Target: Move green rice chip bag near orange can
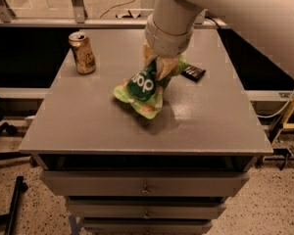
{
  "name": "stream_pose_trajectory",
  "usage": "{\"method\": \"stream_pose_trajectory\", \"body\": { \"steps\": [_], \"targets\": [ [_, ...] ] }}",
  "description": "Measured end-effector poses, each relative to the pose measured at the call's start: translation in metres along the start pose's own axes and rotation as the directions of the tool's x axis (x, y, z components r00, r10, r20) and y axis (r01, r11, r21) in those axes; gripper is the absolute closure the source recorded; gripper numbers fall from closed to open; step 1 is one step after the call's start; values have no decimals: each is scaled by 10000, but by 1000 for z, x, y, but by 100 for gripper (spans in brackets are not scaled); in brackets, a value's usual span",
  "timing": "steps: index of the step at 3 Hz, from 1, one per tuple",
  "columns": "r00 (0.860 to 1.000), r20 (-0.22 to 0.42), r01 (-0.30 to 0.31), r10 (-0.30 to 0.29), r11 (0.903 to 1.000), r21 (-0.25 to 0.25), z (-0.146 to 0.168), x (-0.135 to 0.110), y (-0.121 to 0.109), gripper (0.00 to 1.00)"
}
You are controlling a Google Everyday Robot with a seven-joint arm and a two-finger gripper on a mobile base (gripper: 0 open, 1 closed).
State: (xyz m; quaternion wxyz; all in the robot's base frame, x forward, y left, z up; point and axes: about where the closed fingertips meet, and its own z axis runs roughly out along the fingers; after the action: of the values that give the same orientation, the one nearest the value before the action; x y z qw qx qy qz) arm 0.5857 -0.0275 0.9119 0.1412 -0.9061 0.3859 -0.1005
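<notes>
The cream two-finger gripper point(159, 66), just above frame centre, is clamping the upper end of the light-green glossy rice chip bag point(143, 89). The bag is hanging crumpled, its long axis slanting down-left over the grey table point(88, 126). The small golden-orange metal can point(83, 53) is standing upright at upper left, well apart from the bag.

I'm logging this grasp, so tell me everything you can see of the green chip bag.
The green rice chip bag is glossy light-green film with a dark-green round logo, white lettering and orange chip pictures. Crumpled, it hangs tilted over the middle of the table, its upper end pinched in the tool; whether its lower end touches the tabletop is unclear.
</notes>
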Motion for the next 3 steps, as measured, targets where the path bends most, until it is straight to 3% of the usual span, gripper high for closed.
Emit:
{"method": "stream_pose_trajectory", "body": {
  "steps": [1,2,3],
  "targets": [
    [9920,-851,-906,928,9954,298,4,46,5,100],
    [9718,-1613,-1578,1720,9827,971,1,85,2,100],
    [9560,-2091,-1589,2057,9624,2204,-8,116,-25,100]
  ]
}}
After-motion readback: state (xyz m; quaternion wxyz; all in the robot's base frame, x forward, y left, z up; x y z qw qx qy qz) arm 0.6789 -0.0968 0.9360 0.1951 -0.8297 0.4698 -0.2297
